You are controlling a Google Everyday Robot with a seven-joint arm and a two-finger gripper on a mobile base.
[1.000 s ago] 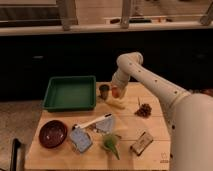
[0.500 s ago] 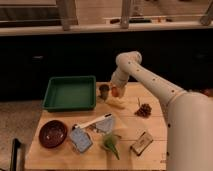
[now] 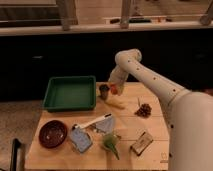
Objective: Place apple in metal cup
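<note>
The metal cup (image 3: 104, 92) is a small dark grey cylinder standing on the wooden table (image 3: 155, 127), just right of the green tray. The apple (image 3: 115, 89) shows as a small red-orange patch right beside the cup, at the tip of my arm. My gripper (image 3: 114, 88) hangs at the end of the white arm that reaches in from the right, directly at the apple and a little right of the cup's rim. Most of the apple is hidden by the gripper.
A green tray (image 3: 70, 92) lies at the back left. A dark red bowl (image 3: 53, 133) sits at front left. A brown pinecone-like cluster (image 3: 144, 110), a green pear-shaped object (image 3: 111, 142), a small box (image 3: 141, 143), a yellowish piece (image 3: 118, 104) and blue-grey items (image 3: 80, 139) lie around.
The gripper with the apple has shifted slightly left and up, closer to the metal cup. Nothing else on the table has moved.
</note>
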